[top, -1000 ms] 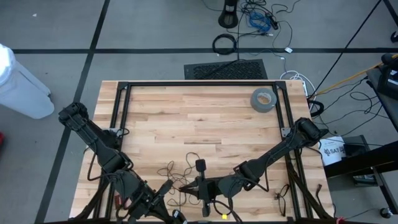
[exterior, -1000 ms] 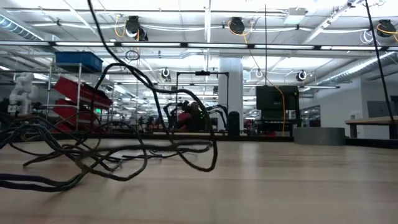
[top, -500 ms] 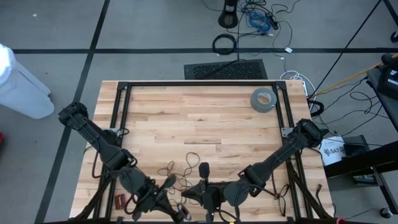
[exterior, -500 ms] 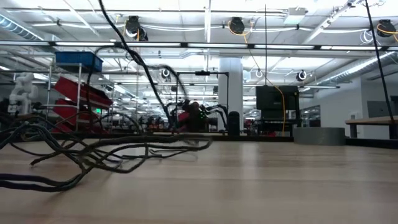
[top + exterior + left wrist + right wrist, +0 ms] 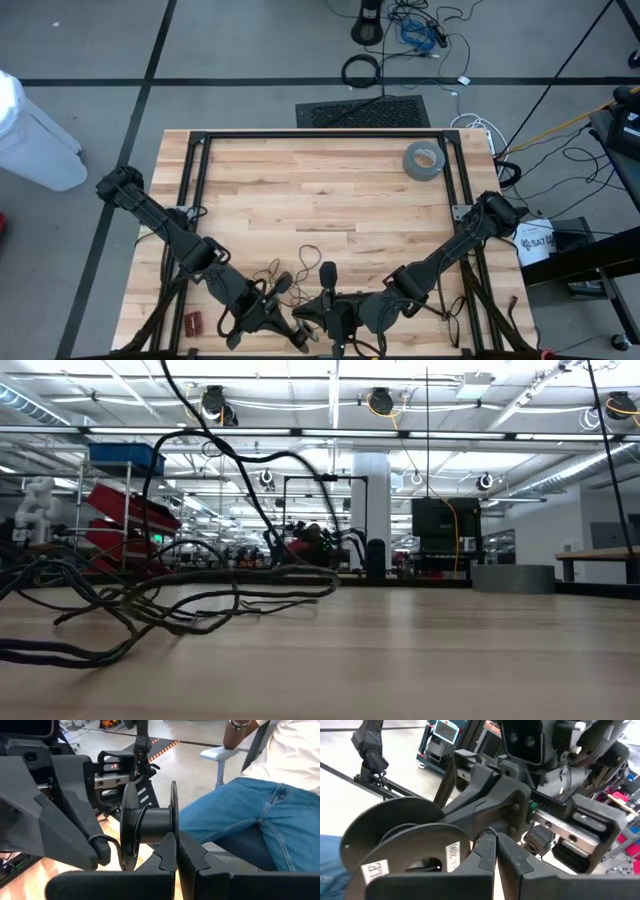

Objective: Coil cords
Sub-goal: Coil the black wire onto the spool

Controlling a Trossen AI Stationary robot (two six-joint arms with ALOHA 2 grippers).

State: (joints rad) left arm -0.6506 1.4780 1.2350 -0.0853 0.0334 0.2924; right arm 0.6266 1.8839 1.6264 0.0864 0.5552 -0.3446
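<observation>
Both my claws work high at the six o'clock edge of the counter, almost meeting. My left claw and my right claw each have fingers pressed together, and both sit against a black spool held at that near edge; what either pinches I cannot tell. The cords lie in loose tangled loops just toward twelve o'clock from my claws, one strand rising off the wood. A grey tape roll sits near the two o'clock corner, with bare boards in between. A seated person is just beyond the near edge.
</observation>
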